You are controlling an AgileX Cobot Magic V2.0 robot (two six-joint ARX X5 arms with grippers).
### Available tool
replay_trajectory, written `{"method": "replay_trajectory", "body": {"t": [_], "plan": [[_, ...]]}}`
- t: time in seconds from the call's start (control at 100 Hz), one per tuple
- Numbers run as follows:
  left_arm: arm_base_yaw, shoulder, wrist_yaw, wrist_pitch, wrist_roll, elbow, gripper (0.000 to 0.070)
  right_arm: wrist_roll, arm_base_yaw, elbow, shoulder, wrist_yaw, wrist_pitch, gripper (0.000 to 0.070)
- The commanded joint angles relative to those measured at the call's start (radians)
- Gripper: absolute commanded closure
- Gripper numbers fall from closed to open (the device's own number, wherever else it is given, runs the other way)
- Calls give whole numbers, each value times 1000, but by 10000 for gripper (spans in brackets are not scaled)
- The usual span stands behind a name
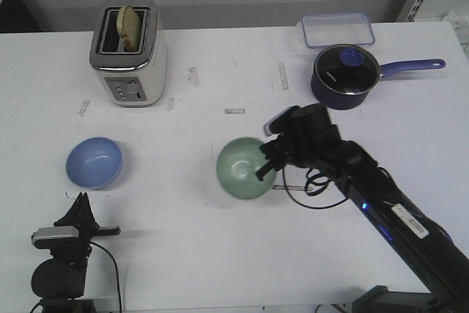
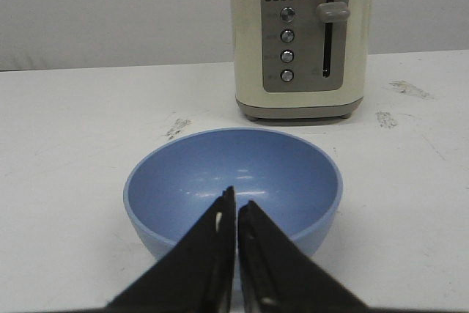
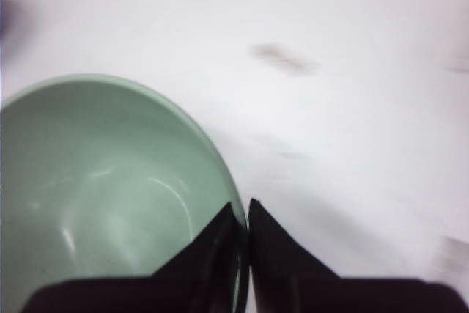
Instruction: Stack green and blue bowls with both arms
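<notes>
The green bowl [image 1: 245, 168] is at the table's middle. My right gripper [image 1: 266, 168] is shut on its right rim, one finger inside and one outside, as the right wrist view shows [image 3: 243, 210] with the green bowl [image 3: 95, 188] filling the view's left. The bowl looks tilted and slightly lifted. The blue bowl [image 1: 94, 162] sits on the table at the left. My left gripper [image 1: 79, 203] is shut and empty just in front of it. In the left wrist view its fingertips [image 2: 236, 199] are together before the blue bowl [image 2: 233, 181].
A cream toaster [image 1: 129, 53] with a slice of bread stands at the back left, also seen in the left wrist view [image 2: 300, 38]. A dark navy saucepan [image 1: 346, 75] with a blue handle and a clear container [image 1: 338, 30] stand at the back right.
</notes>
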Motion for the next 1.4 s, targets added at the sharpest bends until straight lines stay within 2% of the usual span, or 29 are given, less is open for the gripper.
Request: {"method": "replay_trajectory", "body": {"t": [0.0, 0.22, 0.35, 0.72, 0.79, 0.92, 0.98, 1.24, 1.31, 1.39], "plan": [[1, -3, -2, 13, -2, -20, 699, 14, 72, 11, 49, 1, 3, 700], [1, -3, -1, 13, -2, -20, 699, -3, 178, 11, 176, 27, 1, 700], [1, -3, -1, 13, -2, -20, 699, -17, 187, 11, 235, 54, 2, 700], [1, -3, -2, 13, -2, -20, 699, -39, 187, 10, 272, 53, 14, 696], [1, -3, -2, 13, -2, -20, 699, -39, 187, 10, 272, 53, 3, 621], [1, -3, -2, 12, -2, -20, 699, -36, 187, 11, 263, 53, -6, 323], [1, -3, -1, 12, -2, -20, 699, -36, 187, 13, 253, 53, -2, 265], [1, -3, -2, 12, -2, -20, 699, -36, 165, 70, 157, 53, 3, 284], [1, -3, -2, 12, -2, -20, 699, -36, 143, 88, 110, 54, 3, 356], [1, -3, -2, 12, -2, -20, 699, -29, 105, 93, 48, 55, 11, 517]]}}
